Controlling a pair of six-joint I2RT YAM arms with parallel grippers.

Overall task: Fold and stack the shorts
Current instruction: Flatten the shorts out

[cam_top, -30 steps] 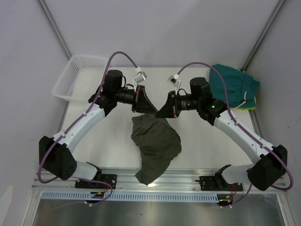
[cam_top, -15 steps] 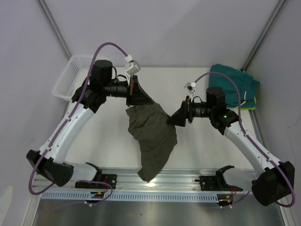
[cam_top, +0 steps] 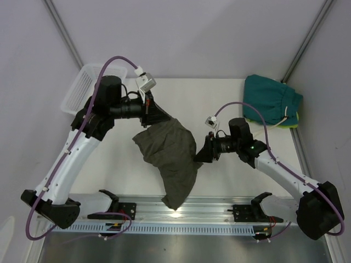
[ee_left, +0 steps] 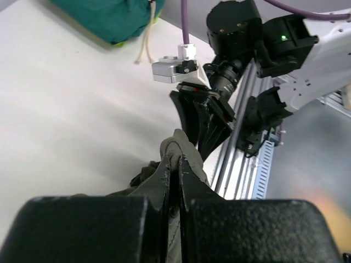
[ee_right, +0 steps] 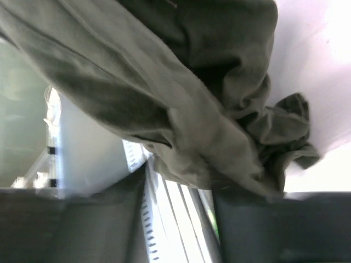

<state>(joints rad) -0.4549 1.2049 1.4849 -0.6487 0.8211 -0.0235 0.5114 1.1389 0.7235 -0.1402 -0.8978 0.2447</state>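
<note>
Sitting at the far left corner of the desk (cam_top: 120,164), a white basket (cam_top: 74,96) plays no part just now. Next to the right, the left claw (cam_top: 156,114) is clamped tight on a fold of the olive shorts (cam_top: 170,153), with cloth bunched between its fingertips (ee_left: 176,164). It holds that edge raised, probably so the garment hangs free and can be spread before folding.

From that pinch the olive shorts trail across the middle of the desk. Their long axis runs from the claw toward the near edge, slanting slightly rightward, and the lower end lies over that edge onto the metal rail. Which end is the waistband I cannot tell, as the cloth is too crumpled.

Just beside the right side of the shorts, the right claw (cam_top: 202,154) stands with its jaws partly open and closing, the edge of the cloth between them. It faces the hanging cloth, seemingly ready to take a second hold.

At the far right corner lies the folded teal pair (cam_top: 271,98), likely the base of the stack.
</note>
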